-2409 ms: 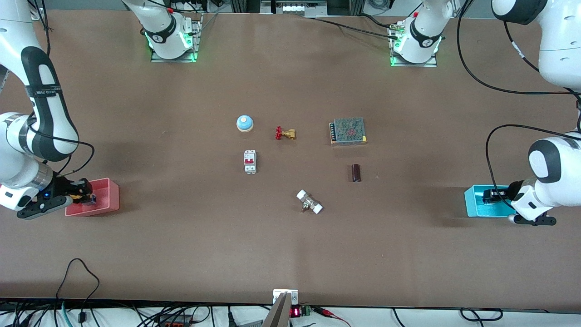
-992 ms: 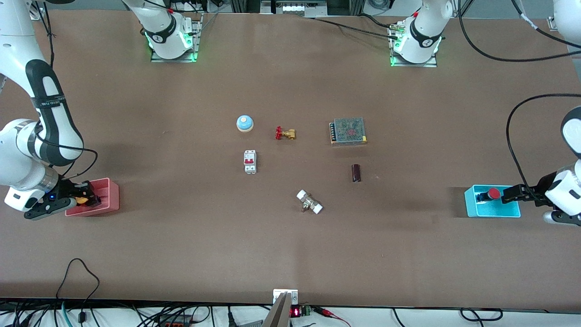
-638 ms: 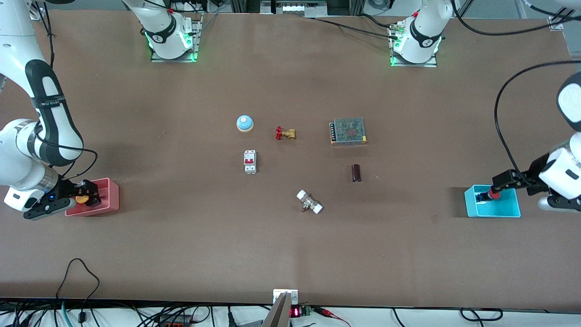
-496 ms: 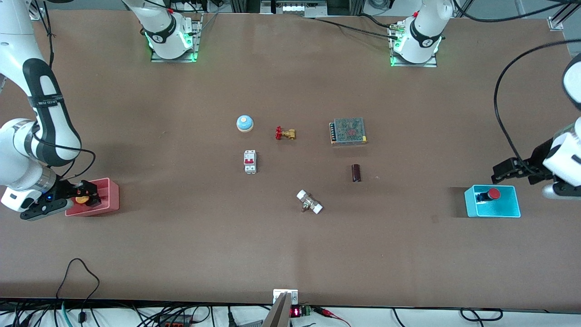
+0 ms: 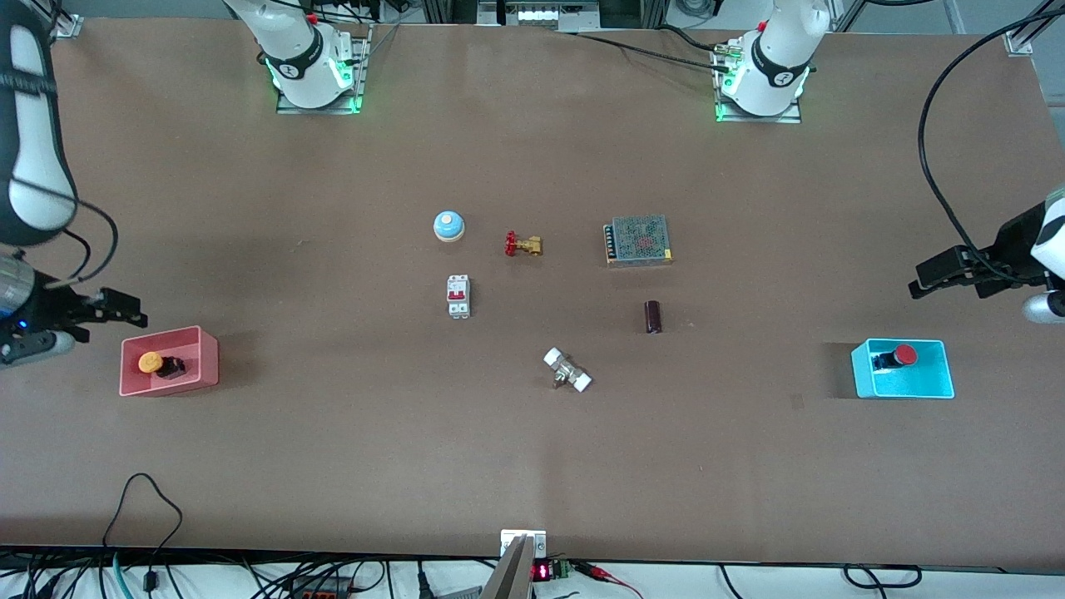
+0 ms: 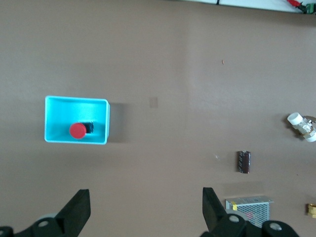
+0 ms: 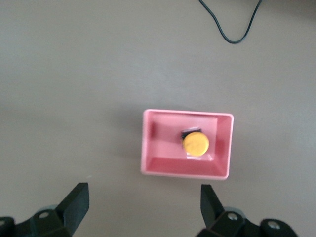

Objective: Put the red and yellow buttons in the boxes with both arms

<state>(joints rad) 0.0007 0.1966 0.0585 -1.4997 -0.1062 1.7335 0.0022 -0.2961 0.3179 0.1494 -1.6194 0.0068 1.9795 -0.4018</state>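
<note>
The yellow button [image 5: 151,362] is seen lying in the pink box [image 5: 202,358] and the red button [image 5: 905,355] in the cyan box [image 5: 907,389], each clear of the jaws and apart from them. Both are judged light, rigid and smooth-capped, best gripped across the dark stubby base. The right gripper [image 5: 125,315] and left gripper [image 5: 932,279] are held spread and empty above the table beside their boxes.

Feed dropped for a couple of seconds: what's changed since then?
Both arms let go and lifted clear. The yellow button now lies in the pink box, the red button in the cyan box. Right gripper and left gripper are open. The middle parts stayed put.
</note>
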